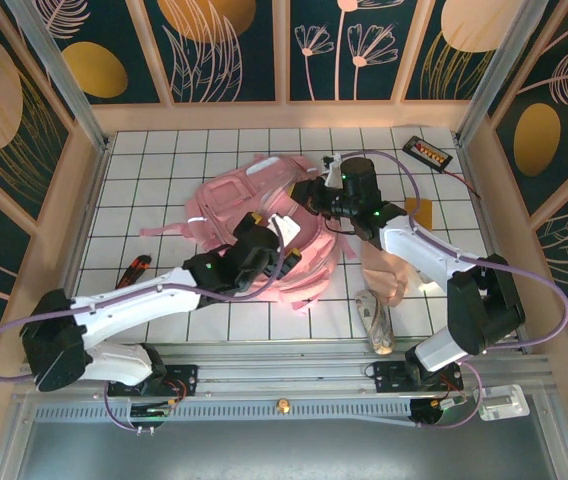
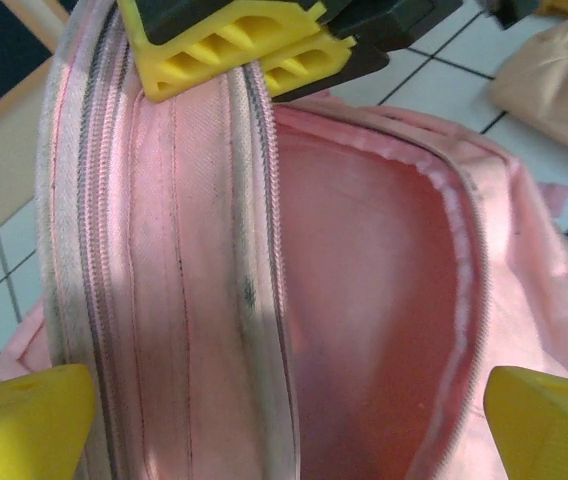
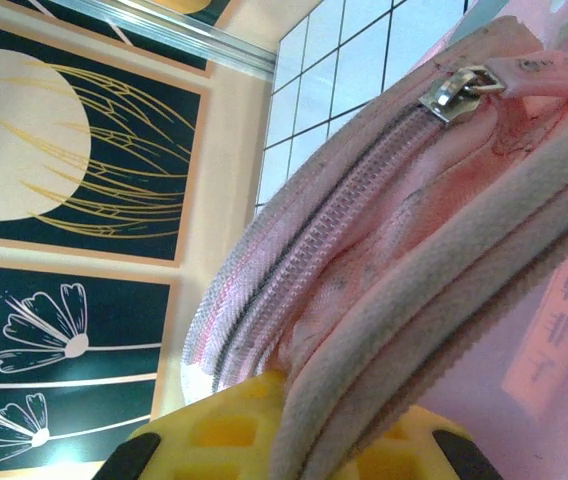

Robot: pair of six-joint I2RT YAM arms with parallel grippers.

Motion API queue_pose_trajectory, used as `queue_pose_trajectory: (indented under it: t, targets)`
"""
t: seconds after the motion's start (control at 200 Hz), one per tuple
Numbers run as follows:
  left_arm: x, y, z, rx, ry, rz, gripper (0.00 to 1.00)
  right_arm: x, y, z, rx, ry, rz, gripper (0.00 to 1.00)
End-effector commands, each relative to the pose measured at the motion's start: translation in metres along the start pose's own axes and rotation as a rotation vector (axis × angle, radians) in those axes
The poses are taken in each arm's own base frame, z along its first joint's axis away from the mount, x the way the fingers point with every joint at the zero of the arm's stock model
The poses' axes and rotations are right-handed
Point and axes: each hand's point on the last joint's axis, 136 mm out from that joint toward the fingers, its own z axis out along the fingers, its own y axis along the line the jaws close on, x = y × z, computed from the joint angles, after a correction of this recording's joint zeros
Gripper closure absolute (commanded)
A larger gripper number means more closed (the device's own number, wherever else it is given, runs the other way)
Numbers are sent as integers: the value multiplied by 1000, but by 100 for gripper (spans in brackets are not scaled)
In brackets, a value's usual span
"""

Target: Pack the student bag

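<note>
The pink student bag (image 1: pixel 226 205) lies in the middle of the tiled table, its main compartment unzipped. My right gripper (image 1: pixel 311 196) is shut on the bag's upper rim. In the right wrist view its yellow fingers (image 3: pixel 224 430) pinch the piped edge beside the zipper, with the metal zipper pull (image 3: pixel 457 90) further along. My left gripper (image 1: pixel 267 247) hovers over the bag's mouth, open wide. In the left wrist view its two yellow fingertips (image 2: pixel 24 420) straddle the opening, and the empty pink lining (image 2: pixel 364 300) shows between them. The right gripper's fingers (image 2: pixel 234 50) hold the rim at the top of that view.
A beige cloth pouch (image 1: pixel 389 268) and a pale shoe-like item (image 1: pixel 374 322) lie to the right of the bag. A black and orange device (image 1: pixel 429 152) sits at the back right corner, and a red and black tool (image 1: pixel 136 268) at the left. Wooden walls enclose the table.
</note>
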Motion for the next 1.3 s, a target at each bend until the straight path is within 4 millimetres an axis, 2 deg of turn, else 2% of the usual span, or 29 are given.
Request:
queue_pose_trajectory:
  t: [0.0, 0.04, 0.18, 0.28, 0.44, 0.545, 0.671, 0.906, 1.051, 1.141, 1.161, 1.296]
  targets:
    - [-16, 34, 3, -219, -3, -35, 6, -21, 51, -6, -127, -67, -86, 100]
    - [-16, 36, 7, -245, 6, -27, 8, -13, 55, -4, -134, -51, -90, 100]
    - [-17, 47, 13, -351, 30, -23, 27, -12, 56, -5, -134, -52, -87, 100]
    - [-20, 48, 14, -362, 29, -15, 39, -11, 55, -6, -133, -52, -88, 100]
    - [-18, 43, 15, -321, 31, -2, 76, -11, 54, -6, -128, -54, -90, 100]
    - [-15, 31, 18, -251, 33, 19, 100, -11, 53, -5, -129, -52, -89, 100]
    - [-10, 23, 20, -200, 32, 22, 100, -10, 52, -4, -133, -49, -88, 100]
    - [-16, 14, 19, -99, -8, 10, 100, -10, 52, -4, -134, -45, -91, 100]
    - [-10, 20, 23, -101, -2, -22, 100, -10, 51, -4, -129, -46, -95, 100]
    - [-17, 31, 19, -126, -43, -73, 100, -11, 50, -5, -125, -46, -95, 100]
    - [-8, 31, 20, -125, -28, -68, 100, -11, 50, -5, -125, -45, -96, 100]
    - [-2, 37, 25, -145, 6, -56, 100, -11, 49, -5, -106, -41, -118, 100]
